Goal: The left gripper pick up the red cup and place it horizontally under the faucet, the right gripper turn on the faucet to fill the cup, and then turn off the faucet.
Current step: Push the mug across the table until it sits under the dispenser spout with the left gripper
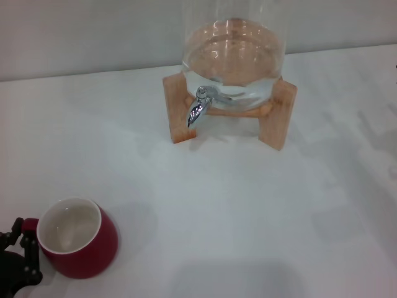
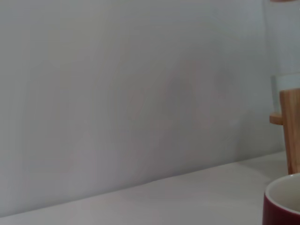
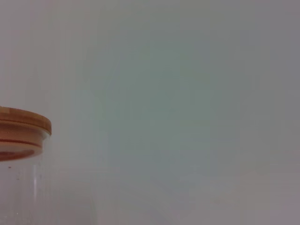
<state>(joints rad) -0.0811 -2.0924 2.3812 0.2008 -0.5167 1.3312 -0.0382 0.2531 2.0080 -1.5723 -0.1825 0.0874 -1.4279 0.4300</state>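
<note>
Nearest us, at the lower left corner of the head view, we see the left gripper (image 1: 18,251), its black fingers reaching in beside the red cup (image 1: 79,239). The cup stands upright on the white table (image 1: 236,211), its white inside showing. Its small handle (image 1: 29,225) points toward the gripper and sits right at the fingertips. We cannot tell whether the fingers have closed on the handle or only lie against it.

In the left wrist view we catch just the cup's rim at one corner, with a wooden leg beyond it.

Farther back, well apart from the cup, the glass dispenser (image 1: 234,56) rests on its wooden stand (image 1: 276,115). The chrome faucet (image 1: 200,107) points down at bare table.

The right gripper appears in no view.
</note>
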